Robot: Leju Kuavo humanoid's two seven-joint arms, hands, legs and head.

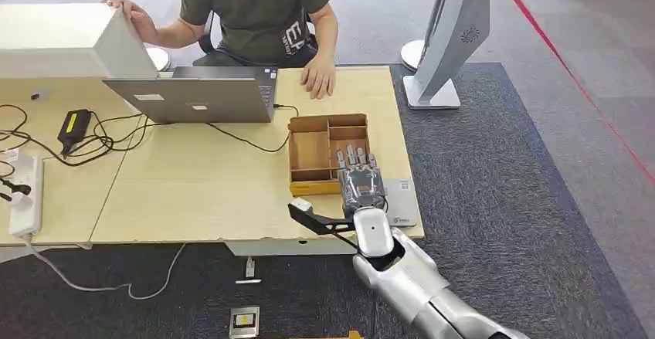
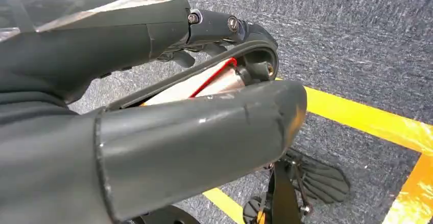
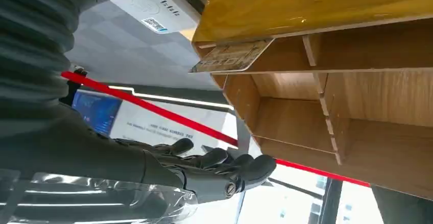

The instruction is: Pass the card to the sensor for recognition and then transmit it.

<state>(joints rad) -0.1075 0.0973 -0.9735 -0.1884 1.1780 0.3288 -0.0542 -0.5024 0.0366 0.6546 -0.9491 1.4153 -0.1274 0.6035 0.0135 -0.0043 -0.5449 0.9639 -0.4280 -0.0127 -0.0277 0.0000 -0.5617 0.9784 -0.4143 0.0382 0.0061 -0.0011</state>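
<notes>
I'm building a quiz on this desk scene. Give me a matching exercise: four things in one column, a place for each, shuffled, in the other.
Things:
1. laptop
2. wooden tray
3. card reader
4. power strip

Places:
A. table's left edge
B. beside the right hand, at the table's near right corner
C. in front of the seated person
D. just beyond the right hand

Pairs: 1-C, 2-D, 3-B, 4-A

A patterned beige card stands on edge in the near compartment of the wooden divided tray, leaning against its wall; the flat grey sensor lies on the table just beside the tray's near right corner.
</notes>
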